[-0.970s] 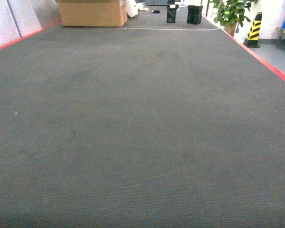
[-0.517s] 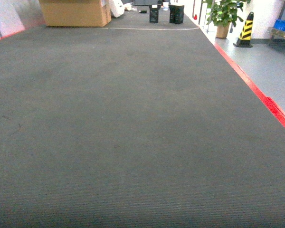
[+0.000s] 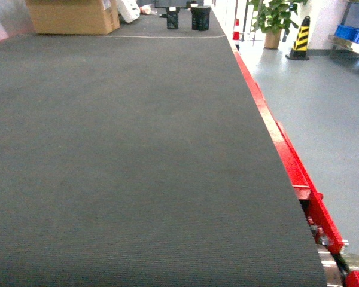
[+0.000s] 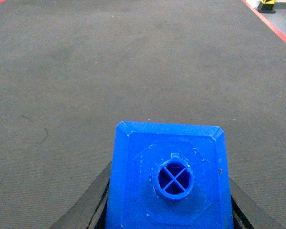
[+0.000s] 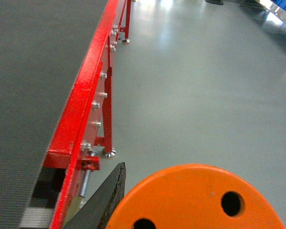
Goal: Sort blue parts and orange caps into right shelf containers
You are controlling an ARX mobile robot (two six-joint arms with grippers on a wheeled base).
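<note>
Left hand (image 4: 168, 217) is clamped on the bright-blue plastic block with round stud (image 4: 168, 179), above the dark grey conveyor belt (image 3: 125, 149). Right hand (image 5: 181, 210) grips the orange holed cylinder cap (image 5: 195, 200) beyond that belt's red edge rail (image 5: 81, 105), over the floor. Likely both carried for drop-off; blue crates (image 3: 354, 34) sit far past the belt.

Ribbed matt belt (image 3: 125, 155), layered plastic blue part (image 4: 168, 181), glossy floor (image 5: 190, 81)

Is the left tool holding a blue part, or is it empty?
Holding. In the left wrist view the blue part fills the space between the left tool's dark fingers, stud facing the camera, above the grey belt.
</note>
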